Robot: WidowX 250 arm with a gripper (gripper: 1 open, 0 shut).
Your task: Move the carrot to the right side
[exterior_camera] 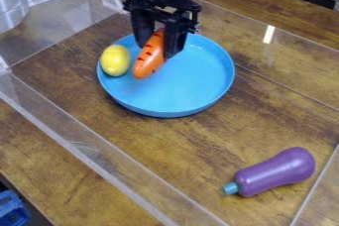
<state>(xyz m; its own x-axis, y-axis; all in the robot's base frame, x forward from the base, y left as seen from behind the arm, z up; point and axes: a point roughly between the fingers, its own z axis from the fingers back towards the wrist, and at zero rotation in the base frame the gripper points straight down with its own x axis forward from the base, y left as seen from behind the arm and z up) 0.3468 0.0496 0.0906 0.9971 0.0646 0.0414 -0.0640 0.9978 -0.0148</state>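
Observation:
The orange carrot (150, 56) hangs tilted over the left part of the blue plate (199, 86), its lower end close to the plate's surface. My black gripper (159, 40) points straight down from above and is shut on the carrot's upper end. A round yellow lemon (117, 60) lies on the plate's left rim, just left of the carrot. The carrot's green top is hidden by the fingers.
A purple eggplant (275, 171) lies on the wooden table at the lower right. Clear plastic walls (79, 131) fence the work area along the left and front. A dark object sits at the back right corner.

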